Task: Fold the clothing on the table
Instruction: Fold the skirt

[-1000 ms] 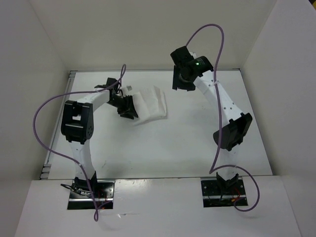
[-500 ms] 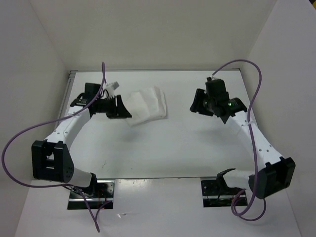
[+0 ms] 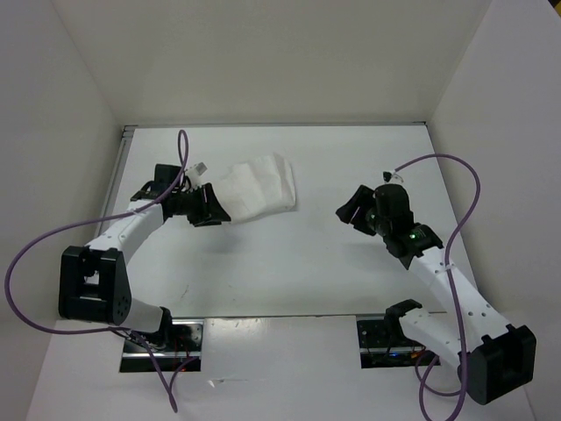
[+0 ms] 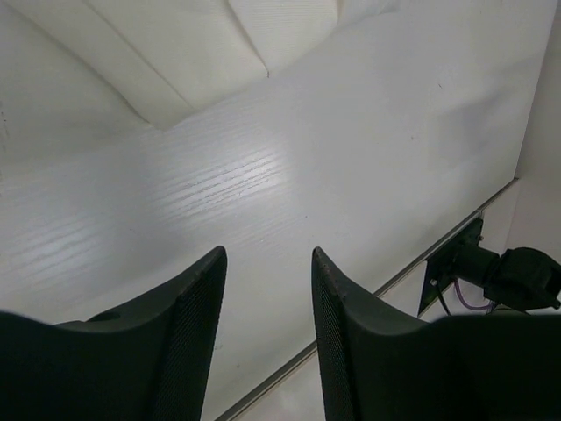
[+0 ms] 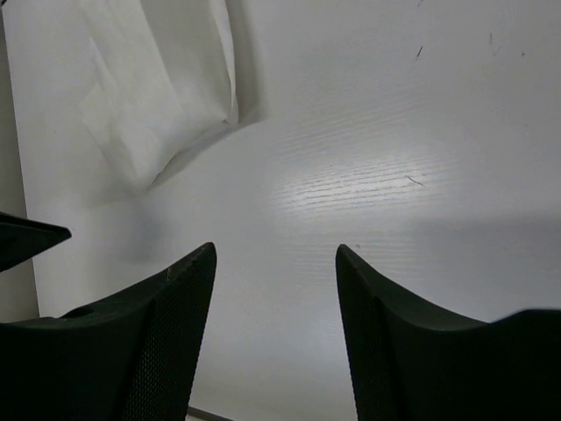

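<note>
1. Folded white clothing (image 3: pixel 259 186) at 11 o'clock on tabletop (image 3: pixel 307 263)
2. Spread and empty, left tool (image 3: pixel 209 207) newly backed off its 9 o'clock edge
3. Likewise spread and empty, right tool (image 3: pixel 352 209) drawn back toward 6 o'clock; fold likely complete

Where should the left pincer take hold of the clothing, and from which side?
Probably its left edge, coming in low from the left. The clothing lies flat on the table as a thin, layered bundle. That edge faces the open left pincer, which sits just beside it. A low sideways pinch should catch the layers together.
</note>
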